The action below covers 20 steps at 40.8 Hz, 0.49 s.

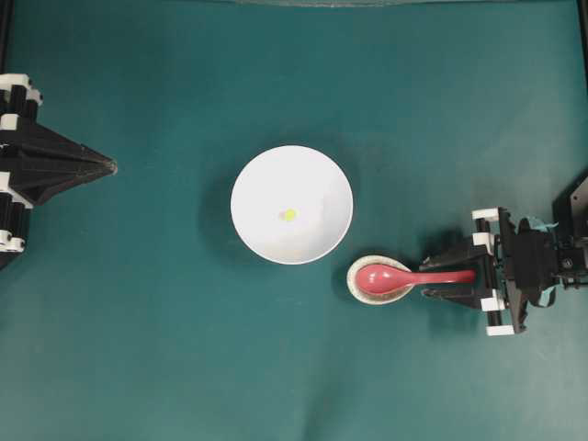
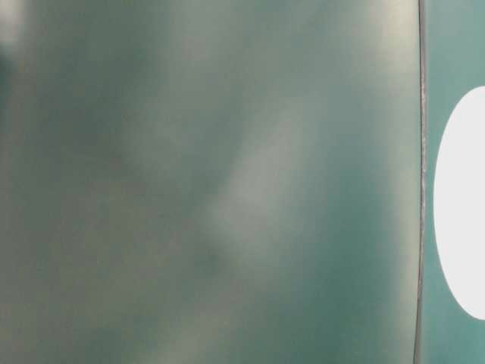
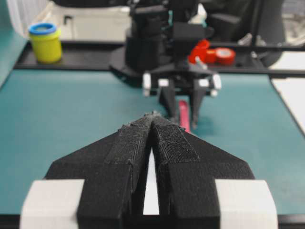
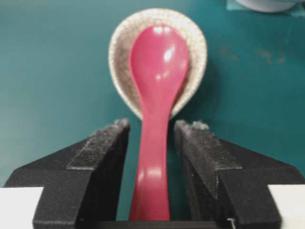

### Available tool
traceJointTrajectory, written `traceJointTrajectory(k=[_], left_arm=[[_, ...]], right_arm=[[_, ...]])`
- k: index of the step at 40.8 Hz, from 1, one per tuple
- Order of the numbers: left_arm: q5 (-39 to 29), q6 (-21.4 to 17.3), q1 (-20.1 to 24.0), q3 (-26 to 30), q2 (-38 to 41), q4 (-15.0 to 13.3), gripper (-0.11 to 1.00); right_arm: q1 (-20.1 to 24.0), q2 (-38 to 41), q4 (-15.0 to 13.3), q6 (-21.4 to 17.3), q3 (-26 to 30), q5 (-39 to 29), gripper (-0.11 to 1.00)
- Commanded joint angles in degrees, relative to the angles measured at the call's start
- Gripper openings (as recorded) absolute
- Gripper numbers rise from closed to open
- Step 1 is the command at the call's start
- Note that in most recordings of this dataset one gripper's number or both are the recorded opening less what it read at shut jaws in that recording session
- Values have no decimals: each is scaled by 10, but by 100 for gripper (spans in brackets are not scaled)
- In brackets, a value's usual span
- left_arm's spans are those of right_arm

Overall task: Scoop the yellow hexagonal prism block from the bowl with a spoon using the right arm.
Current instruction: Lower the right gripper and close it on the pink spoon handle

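The white bowl [image 1: 276, 184] sits mid-table with the tiny yellow hexagonal prism block [image 1: 289, 215] inside it. Just right of the bowl, the red-pink spoon [image 1: 395, 276] lies with its scoop in a speckled beige spoon rest [image 1: 358, 287]. My right gripper [image 1: 430, 277] straddles the handle. In the right wrist view the spoon [image 4: 157, 71] runs between the fingers of the right gripper [image 4: 151, 126], which is open with a narrow gap on each side. My left gripper [image 1: 110, 166] is at the far left, shut and empty, its tips [image 3: 152, 116] meeting.
The spoon rest [image 4: 121, 52] lies close to the bowl's rim [image 4: 267, 4]. Beyond the table's far edge in the left wrist view stand a yellow cup [image 3: 45, 43] and red tape rolls [image 3: 224, 55]. The table-level view is mostly a blur, with the bowl [image 2: 462, 205] at right.
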<state>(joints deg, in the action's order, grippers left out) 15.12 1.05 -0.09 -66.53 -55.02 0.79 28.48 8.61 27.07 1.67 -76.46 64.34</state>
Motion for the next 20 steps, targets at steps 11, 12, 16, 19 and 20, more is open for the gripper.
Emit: traceJointTrajectory(k=[11,12,16,19,20], left_arm=[[4,1,-2,13,4,2,3],[4,1,-1,13,4,1,3],[4,1,-1,13,4,1,3],[3,1,-1,14,4,1,3],[4,1,-2,14,4,1,3]], right_arm=[[3,-12,1,2,3,2,35],[3,-12,1,2,3,2,34],[3,-13,1,2,3,2,29],[3,-13,2,2,3,2,25],[3,-14,1,2,3,2,25]])
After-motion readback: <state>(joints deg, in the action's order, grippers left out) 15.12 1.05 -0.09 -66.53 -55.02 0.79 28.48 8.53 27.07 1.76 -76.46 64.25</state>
